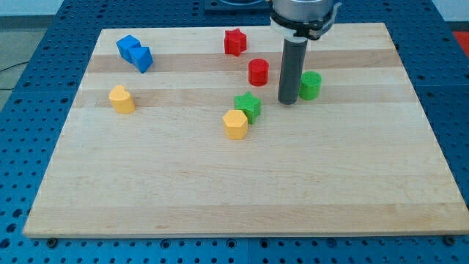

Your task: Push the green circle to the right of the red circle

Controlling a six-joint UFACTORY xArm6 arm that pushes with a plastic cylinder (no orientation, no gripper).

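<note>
The green circle (pixel 311 85) is a short green cylinder on the wooden board, to the view's right of the red circle (pixel 258 72), a short red cylinder. My tip (pixel 287 100) is the lower end of the dark rod, standing between the two, just left of the green circle and close to it. I cannot tell whether the tip touches the green circle. The red circle lies up and to the left of the tip, with a small gap.
A red star (pixel 234 42) lies near the board's top edge. A green star (pixel 248 106) and a yellow hexagon block (pixel 235 124) touch near the middle. A blue block (pixel 135 53) is at top left, a yellow block (pixel 122 99) below it.
</note>
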